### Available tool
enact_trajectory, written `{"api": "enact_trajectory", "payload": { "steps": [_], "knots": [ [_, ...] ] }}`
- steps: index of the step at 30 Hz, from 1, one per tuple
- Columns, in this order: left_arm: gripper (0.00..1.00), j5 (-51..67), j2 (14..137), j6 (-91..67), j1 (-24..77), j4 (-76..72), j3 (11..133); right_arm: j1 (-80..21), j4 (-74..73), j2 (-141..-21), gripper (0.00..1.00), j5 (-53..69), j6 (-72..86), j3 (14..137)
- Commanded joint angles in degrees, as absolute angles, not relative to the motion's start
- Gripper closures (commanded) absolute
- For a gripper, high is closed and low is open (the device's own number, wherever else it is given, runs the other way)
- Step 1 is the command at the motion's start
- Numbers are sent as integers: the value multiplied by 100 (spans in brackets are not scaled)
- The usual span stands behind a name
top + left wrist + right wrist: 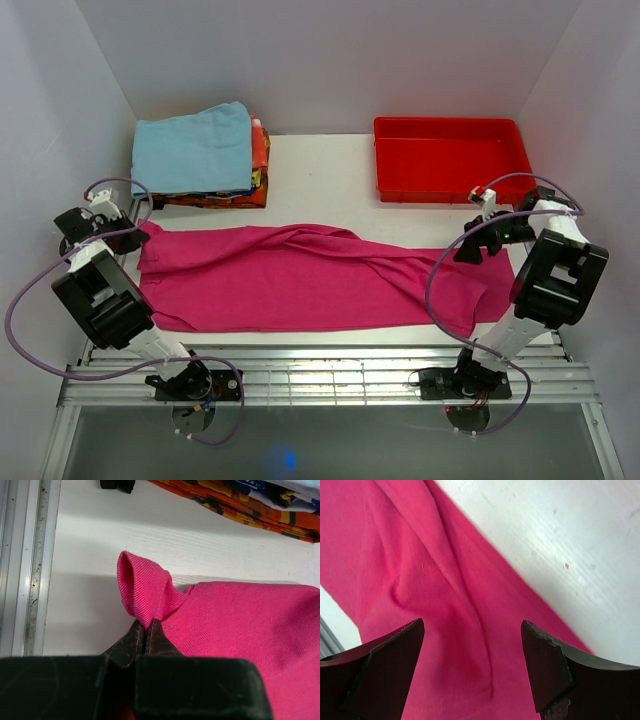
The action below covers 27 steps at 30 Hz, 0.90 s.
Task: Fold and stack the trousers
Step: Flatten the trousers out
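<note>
The magenta-pink trousers [300,278] lie lengthwise across the white table, folded once, with wrinkles toward the right end. My left gripper [133,226] is at their far left corner and is shut on the trousers, pinching a small raised loop of cloth [142,587] in the left wrist view. My right gripper [468,250] hovers over the right end of the trousers. Its fingers [395,655] stand wide open with only a creased patch of the trousers [450,630] between them.
A stack of folded clothes topped by a light blue cloth [195,148] sits at the back left. A red plastic tray [450,158] stands at the back right. Metal rails [320,375] run along the near table edge.
</note>
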State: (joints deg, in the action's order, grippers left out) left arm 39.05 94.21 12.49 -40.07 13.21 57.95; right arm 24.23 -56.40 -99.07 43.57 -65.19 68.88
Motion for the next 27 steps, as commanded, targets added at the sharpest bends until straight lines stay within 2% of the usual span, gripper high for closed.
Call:
{"api": "enact_trajectory", "payload": {
  "steps": [1, 9, 14, 16, 17, 18, 20, 21, 23, 27],
  "knots": [
    [100, 4140, 9395, 1318, -4025, 1327, 5818, 1952, -4694, -9914, 16, 4395, -5933, 6935],
    [100, 4140, 9536, 1309, -4025, 1353, 5897, 749, -4036, -9906, 16, 3631, -6336, 6409],
    [100, 4122, 9580, 1362, -4025, 1380, 5933, 501, -3902, -9879, 17, 3226, -6705, 6091],
    [100, 4105, 9598, 1371, -4025, 1371, 5933, 457, -3911, -9861, 25, 3173, -6758, 6012],
    [100, 4096, 9606, 1380, -4025, 1371, 5933, 440, -3929, -9835, 34, 3095, -6846, 5994],
    [100, 4087, 9615, 1389, -4025, 1362, 5933, 439, -3937, -9818, 55, 3059, -6855, 5985],
    [100, 4069, 9615, 1371, -4025, 1362, 5941, 439, -3990, -9713, 72, 2875, -6890, 6064],
    [100, 4069, 9615, 1371, -4025, 1362, 5959, 474, -3999, -9668, 85, 2831, -6891, 6125],
    [100, 4052, 9607, 1380, -4025, 1380, 5976, 527, -4078, -9511, 92, 2725, -6882, 6501],
    [100, 3885, 9650, 1415, -4025, 1433, 6064, 562, -4603, -9545, 92, 2549, -6960, 7828]
  ]
}}
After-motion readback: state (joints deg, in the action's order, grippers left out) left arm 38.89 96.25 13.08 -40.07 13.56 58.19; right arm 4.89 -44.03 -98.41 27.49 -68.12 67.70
